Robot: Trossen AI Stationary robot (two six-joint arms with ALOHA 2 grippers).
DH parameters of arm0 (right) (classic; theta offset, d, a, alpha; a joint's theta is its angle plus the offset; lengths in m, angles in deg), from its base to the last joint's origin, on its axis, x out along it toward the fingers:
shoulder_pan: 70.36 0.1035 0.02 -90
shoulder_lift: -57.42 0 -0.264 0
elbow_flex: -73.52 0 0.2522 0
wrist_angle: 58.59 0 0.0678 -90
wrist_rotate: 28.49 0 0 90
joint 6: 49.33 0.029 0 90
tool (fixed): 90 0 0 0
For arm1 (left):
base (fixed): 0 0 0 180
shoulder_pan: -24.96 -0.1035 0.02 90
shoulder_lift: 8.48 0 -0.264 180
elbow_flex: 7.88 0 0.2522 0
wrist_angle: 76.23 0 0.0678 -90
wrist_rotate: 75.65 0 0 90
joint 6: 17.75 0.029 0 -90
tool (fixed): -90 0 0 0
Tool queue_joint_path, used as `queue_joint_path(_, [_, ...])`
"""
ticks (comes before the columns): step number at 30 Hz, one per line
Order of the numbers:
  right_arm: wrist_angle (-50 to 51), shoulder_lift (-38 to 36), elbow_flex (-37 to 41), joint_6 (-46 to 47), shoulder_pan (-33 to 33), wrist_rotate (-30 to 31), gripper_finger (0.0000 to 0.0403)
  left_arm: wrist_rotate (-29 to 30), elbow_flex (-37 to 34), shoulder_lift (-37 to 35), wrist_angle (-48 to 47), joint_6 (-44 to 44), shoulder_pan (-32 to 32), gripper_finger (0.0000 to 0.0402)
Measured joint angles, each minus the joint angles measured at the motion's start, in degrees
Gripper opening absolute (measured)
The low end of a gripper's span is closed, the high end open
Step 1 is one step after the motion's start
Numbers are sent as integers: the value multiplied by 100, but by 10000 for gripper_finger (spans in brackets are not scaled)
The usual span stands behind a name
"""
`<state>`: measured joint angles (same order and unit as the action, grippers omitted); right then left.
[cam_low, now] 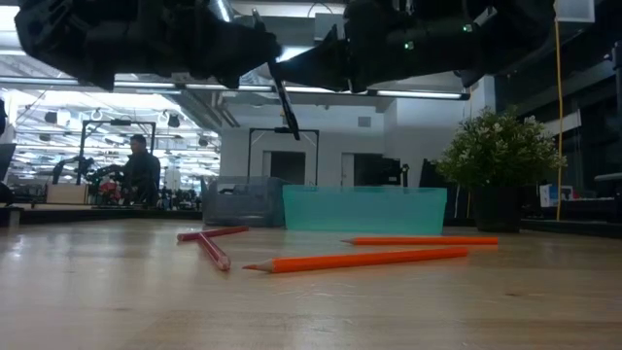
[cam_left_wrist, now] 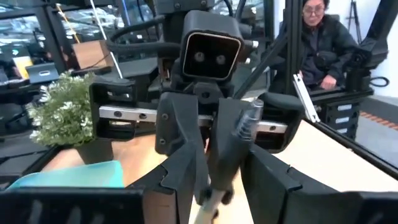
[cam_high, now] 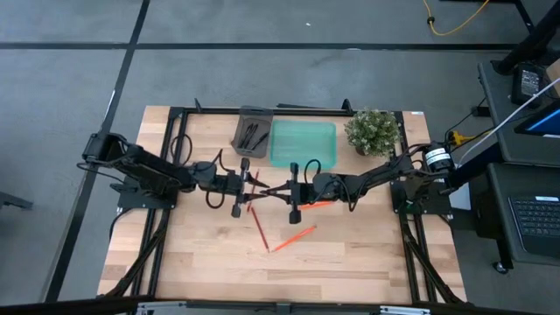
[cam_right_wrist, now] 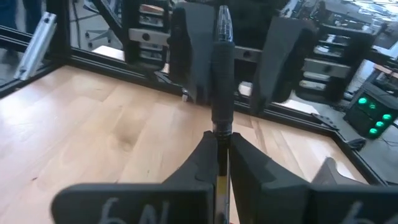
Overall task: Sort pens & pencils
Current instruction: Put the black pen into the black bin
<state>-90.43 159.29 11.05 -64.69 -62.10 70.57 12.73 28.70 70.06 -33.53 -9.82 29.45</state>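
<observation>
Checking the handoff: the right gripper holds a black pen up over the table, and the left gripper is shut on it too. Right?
Not quite. The right gripper holds the black pen, but the left gripper is open around it, as the left wrist view shows.

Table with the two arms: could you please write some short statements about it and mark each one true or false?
1. The right gripper has its fingers shut on a black pen. True.
2. The left gripper grips an orange pencil. False: its fingers stand open on either side of the pen.
3. The pencils lie in the teal tray. False: they lie on the table.
4. The grey tray holds black pens. True.
</observation>
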Motion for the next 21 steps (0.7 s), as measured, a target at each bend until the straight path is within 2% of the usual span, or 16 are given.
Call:
queue_joint_path(4, [2, 0, 0, -7, 0, -14, 24, -230, 209, 2, -346, 16, -15, 116])
queue_joint_path(12, [28, 0, 0, -11, 0, -17, 24, -209, 232, 2, -619, 80, -26, 110])
queue_joint_path(15, [52, 3, 0, -12, 0, -14, 24, -91, 234, 1, -745, 138, -26, 84])
queue_joint_path(18, [70, 4, 0, 14, 0, -4, 24, -41, 234, 0, -794, 211, -54, 36])
queue_joint_path(21, [79, 4, 0, 13, -4, 16, 21, -54, 234, -2, -803, 209, -116, 31])
